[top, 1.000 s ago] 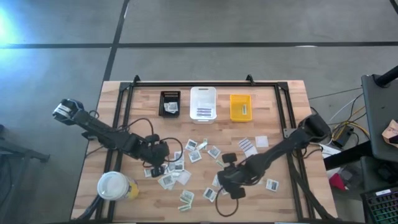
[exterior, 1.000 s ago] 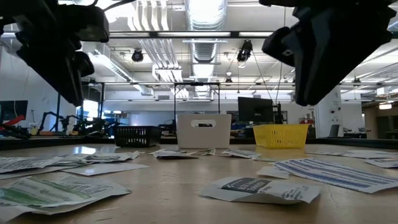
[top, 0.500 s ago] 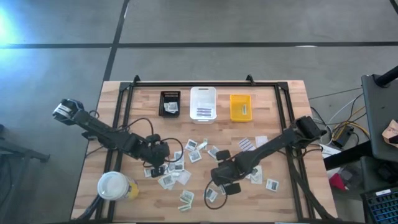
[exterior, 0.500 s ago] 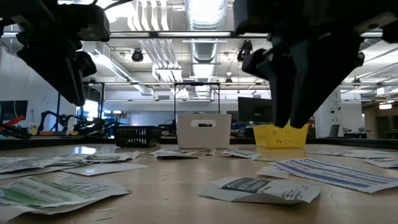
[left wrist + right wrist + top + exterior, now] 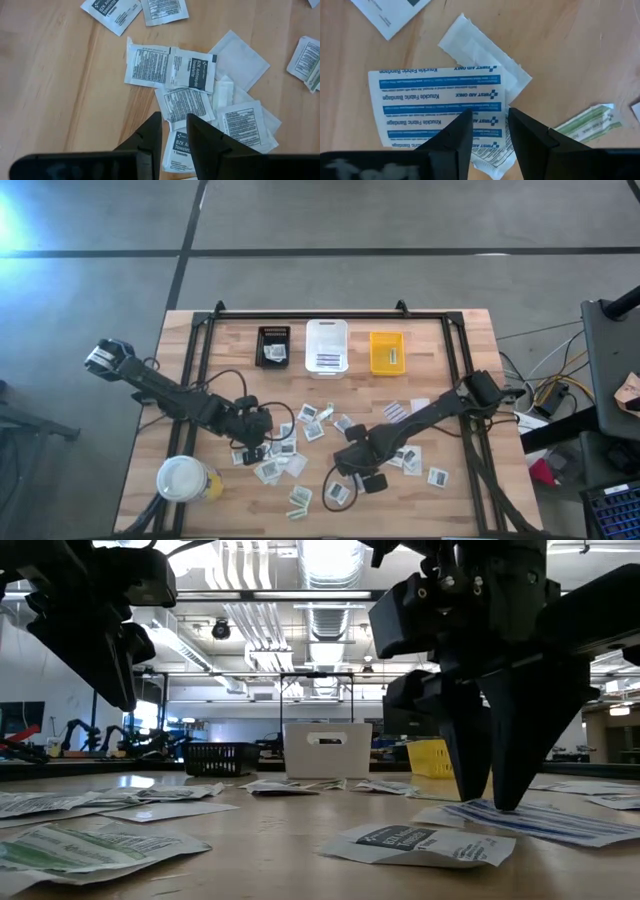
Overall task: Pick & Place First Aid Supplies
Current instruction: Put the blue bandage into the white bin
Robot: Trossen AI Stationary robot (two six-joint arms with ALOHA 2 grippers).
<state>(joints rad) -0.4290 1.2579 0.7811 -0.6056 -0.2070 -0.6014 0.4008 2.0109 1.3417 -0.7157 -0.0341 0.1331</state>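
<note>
**Inspector A:** While the right gripper (image 5: 487, 131) hung low over the wooden table (image 5: 450, 350), what lay ahead of its fingers?

**Inspector B:** A flat white paper packet with blue stripes, printed "Knuckle Fabric Bandage" (image 5: 437, 107), lay directly between and beyond the fingertips. The fingers stood a narrow gap apart and held nothing. A plain white crinkled packet (image 5: 482, 52) lay just past the striped one, touching its far edge. A narrow pale green strip (image 5: 587, 120) lay off to one side of the fingers.

**Inspector A:** And the left gripper (image 5: 174, 131)?

**Inspector B:** It was likewise slightly parted and empty, poised over a heap of square white packets. One with a dark patch reading "BZK Antiseptic Towelette" (image 5: 192, 70) lay ahead of the tips, overlapping a text-printed packet (image 5: 148, 65). More packets overlapped beneath and beside the fingers.

**Inspector A:** Surroundings?

**Inspector B:** From above, the packets were scattered between and around both grippers. A black bin (image 5: 273, 345), a white bin (image 5: 326, 346) and a yellow bin (image 5: 387, 351) stood in a row well beyond them. A white-lidded cup (image 5: 183, 478) stood near the left arm, to the left of its gripper.
</note>
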